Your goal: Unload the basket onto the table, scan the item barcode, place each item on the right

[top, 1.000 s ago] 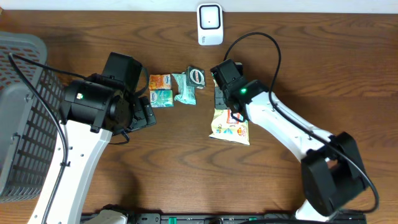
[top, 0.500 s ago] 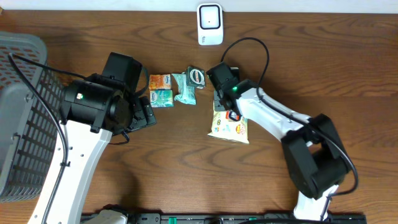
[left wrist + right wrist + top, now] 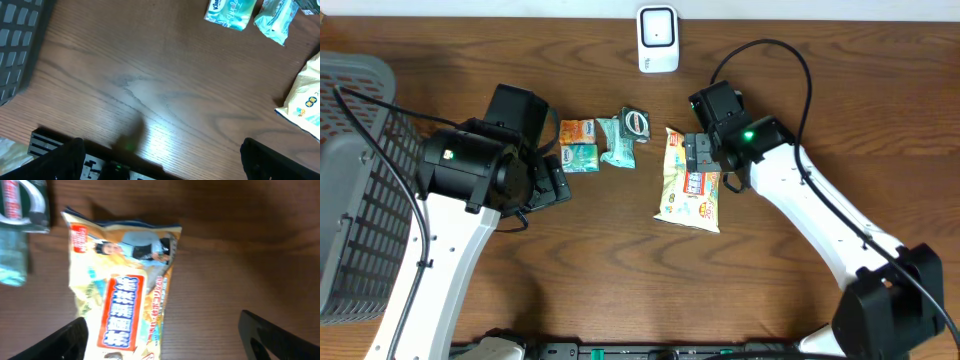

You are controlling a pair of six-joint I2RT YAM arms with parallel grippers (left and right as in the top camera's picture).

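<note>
The item is a yellow snack bag (image 3: 686, 188) with a red label, lying flat on the wooden table right of centre. My right gripper (image 3: 701, 160) hovers over its right edge, open, with nothing held. In the right wrist view the bag (image 3: 120, 295) lies under the left finger, and the open right gripper (image 3: 167, 342) mostly spans bare wood. A white scanner (image 3: 658, 38) stands at the table's far edge. My left gripper (image 3: 546, 181) is open over bare table, left of the items. In the left wrist view the left gripper (image 3: 165, 165) is empty, with a corner of the bag (image 3: 305, 97) at the right edge.
An orange pack (image 3: 577, 131), a teal tissue pack (image 3: 580, 156), a teal wipes pouch (image 3: 617, 142) and a small dark green box lie between the arms. A grey basket (image 3: 360, 190) fills the left side.
My right gripper has opened and let go of the snack bag, then drawn back to the right. The bag now lies stretched out flat. The left arm has not moved.
</note>
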